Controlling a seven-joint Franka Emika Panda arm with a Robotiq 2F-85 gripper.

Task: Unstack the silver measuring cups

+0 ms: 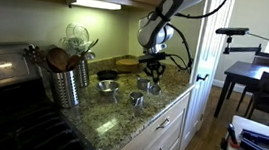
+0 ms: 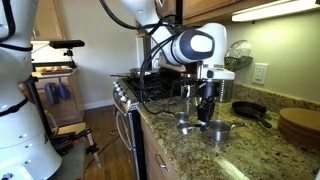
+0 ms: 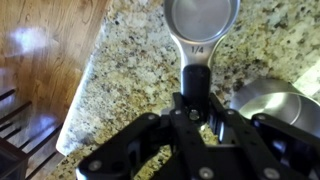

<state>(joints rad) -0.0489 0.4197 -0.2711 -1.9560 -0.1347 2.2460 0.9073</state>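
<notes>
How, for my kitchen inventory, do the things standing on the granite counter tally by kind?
Measuring cups: 4
Pan: 1
Utensil holders: 2
Wooden board: 1
Total: 8

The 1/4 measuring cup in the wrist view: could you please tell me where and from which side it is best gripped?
Take the 1/4 cup by the dark end of its handle, from above, squeezing its two long edges. The handle is narrow, flat and juts away from the round bowl, clear of the larger cup beside it. The hand is shut there.
</notes>
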